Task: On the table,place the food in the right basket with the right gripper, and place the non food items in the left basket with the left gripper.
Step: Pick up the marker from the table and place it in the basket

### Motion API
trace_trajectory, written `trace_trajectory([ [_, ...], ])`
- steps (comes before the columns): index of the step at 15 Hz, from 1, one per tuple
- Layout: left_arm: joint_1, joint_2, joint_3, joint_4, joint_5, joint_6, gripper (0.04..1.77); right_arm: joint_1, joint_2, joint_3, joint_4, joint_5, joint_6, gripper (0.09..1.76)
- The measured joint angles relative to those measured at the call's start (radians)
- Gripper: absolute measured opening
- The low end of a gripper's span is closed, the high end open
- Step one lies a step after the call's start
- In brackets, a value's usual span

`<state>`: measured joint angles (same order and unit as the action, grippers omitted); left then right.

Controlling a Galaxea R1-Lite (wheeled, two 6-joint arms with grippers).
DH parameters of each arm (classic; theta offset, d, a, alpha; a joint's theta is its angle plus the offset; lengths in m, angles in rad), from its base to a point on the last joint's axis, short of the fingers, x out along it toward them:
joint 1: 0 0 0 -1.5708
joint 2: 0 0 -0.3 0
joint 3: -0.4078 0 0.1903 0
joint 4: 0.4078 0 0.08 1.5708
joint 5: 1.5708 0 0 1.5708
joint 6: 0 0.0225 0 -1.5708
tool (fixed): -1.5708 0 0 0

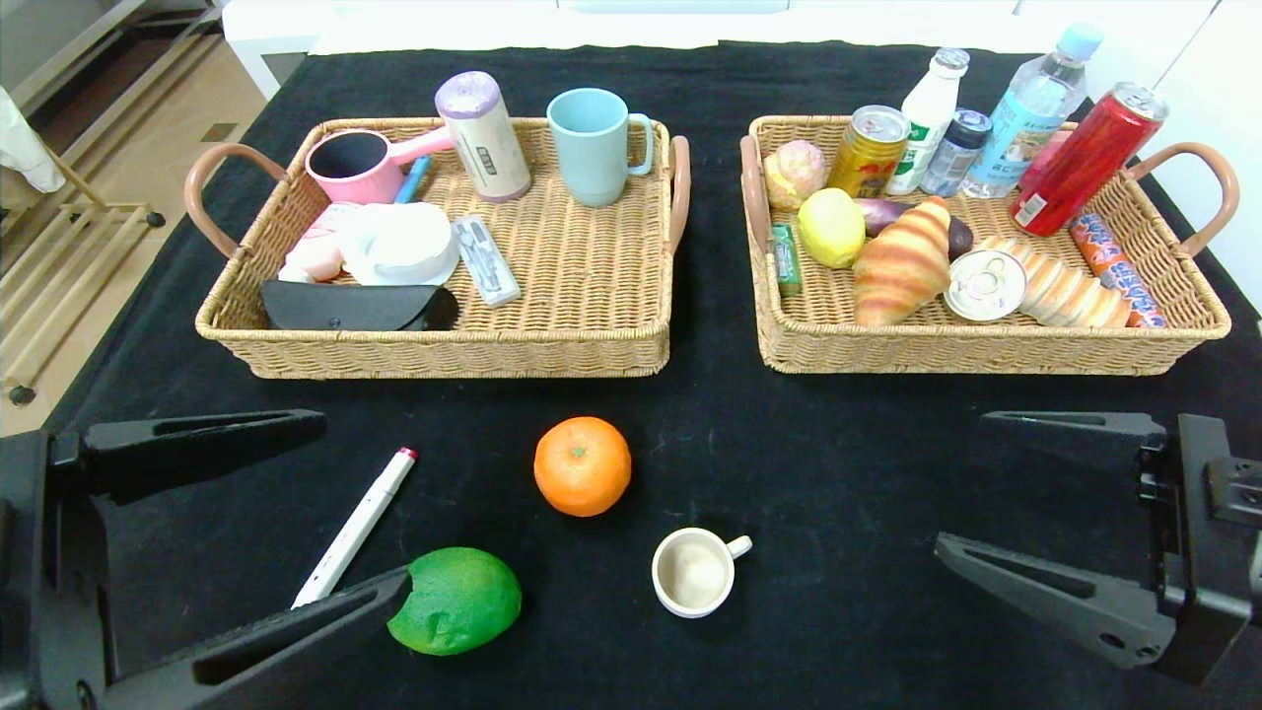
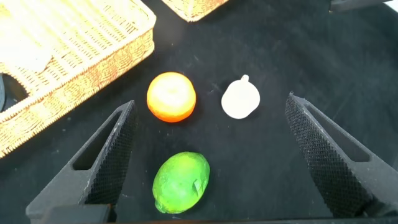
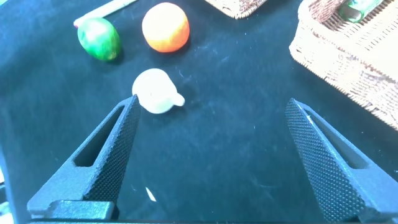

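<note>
Presently noted: left gripper [image 1: 360, 508] raised well over the near left corner of the table [image 1: 848, 434], jaws spread wide, nothing between them but cloth and the pen; right gripper [image 1: 961, 483] likewise spread wide and empty over the near right corner. Lying just inside the left gripper's span: white pen [image 1: 357, 526] with red cap, tilted toward the far side. Well below the lower left fingertip: green mango [image 1: 456, 601], near edge. Farther toward the centre: orange [image 1: 583, 465], free on the cloth, well apart from both grippers. Beside it toward the near edge: small white cup [image 1: 695, 572], handle pointing to the right side, upright. Along the far half, left: left basket [image 1: 592, 345] holding a pink ladle cup, blue mug, roll, black case, white packets. Far half, right: right basket [image 1: 986, 350] holding croissant, lemon, cans, bottles, bread, sausage.
</note>
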<state>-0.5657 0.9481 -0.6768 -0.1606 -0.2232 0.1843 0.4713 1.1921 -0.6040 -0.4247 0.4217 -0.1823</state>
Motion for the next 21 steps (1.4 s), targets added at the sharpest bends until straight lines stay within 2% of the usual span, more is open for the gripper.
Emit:
trace_trajectory([
  [4,0.001,0.01,0.006,0.001,0.012,-0.001,1.72,-0.081,0.001,0.063,-0.077,0.087,-0.007,1.7],
  [8,0.001,0.019,0.007,0.008,0.062,0.003,1.72,-0.107,0.005,0.09,-0.098,0.1,-0.007,1.7],
  [11,0.001,0.026,-0.031,0.111,0.117,0.002,1.72,-0.109,0.005,0.092,-0.099,0.1,-0.007,1.7],
  [16,0.006,0.06,-0.193,0.313,0.235,-0.003,1.72,-0.115,0.003,0.089,-0.1,0.1,-0.006,1.71],
  [20,0.019,0.137,-0.316,0.493,0.394,-0.016,1.72,-0.136,-0.003,0.082,-0.1,0.1,-0.003,1.71],
  [21,0.027,0.155,-0.337,0.533,0.417,-0.027,1.72,-0.139,-0.005,0.081,-0.1,0.1,-0.004,1.71],
])
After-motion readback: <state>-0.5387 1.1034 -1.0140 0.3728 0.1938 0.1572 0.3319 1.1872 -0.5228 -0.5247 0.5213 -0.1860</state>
